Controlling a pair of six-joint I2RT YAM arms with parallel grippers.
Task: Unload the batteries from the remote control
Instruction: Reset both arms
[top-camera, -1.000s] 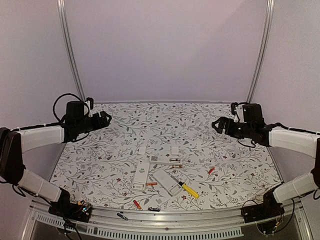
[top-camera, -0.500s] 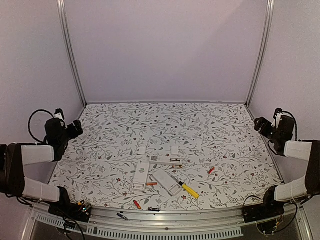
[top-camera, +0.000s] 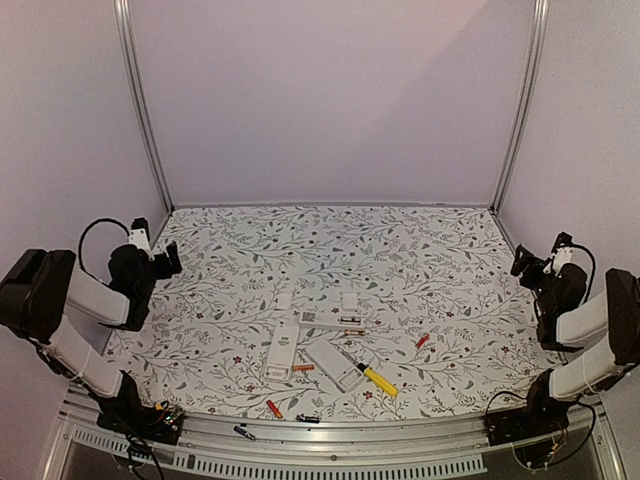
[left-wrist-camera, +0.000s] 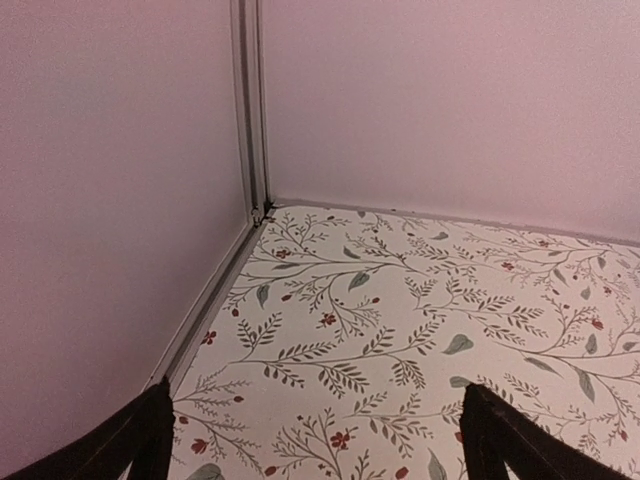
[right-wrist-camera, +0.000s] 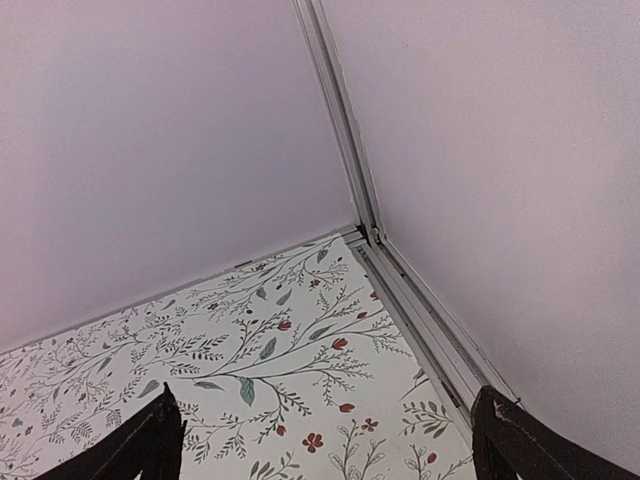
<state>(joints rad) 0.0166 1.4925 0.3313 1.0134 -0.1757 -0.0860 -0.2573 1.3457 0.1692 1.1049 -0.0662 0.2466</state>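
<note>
I had both arms folded back at the side edges of the counter (top-camera: 220, 250), well apart from the work. The left pincer (top-camera: 166, 257) was spread. Its wrist view showed dark fingers (left-wrist-camera: 135, 448) at the two lower corners with only the leaf-patterned surface between them. The right pincer (top-camera: 522, 263) was spread and empty too (its fingers (right-wrist-camera: 520, 445) framed the far right corner). The batteries lay loose in the near middle: a middle battery (top-camera: 302, 368) between two white remotes, a near battery (top-camera: 273, 408) and a dark battery (top-camera: 307, 418) close to the front rail, and a right battery (top-camera: 422, 341) off by itself. Two more small cylinders sat at the open end of the upper remote (top-camera: 325, 320), and I could not tell whether they were seated in it or just beside it. I judged all of them light, rigid and smooth — prone to roll or squirt out of a careless pinch — so I meant to close across the mid-barrel, fingers square to the axis and tips right down at the counter. Any cell left in the bay would likely be spring-loaded and need lifting from one end, perhaps with the yellow-handled tool (top-camera: 378, 380).
</note>
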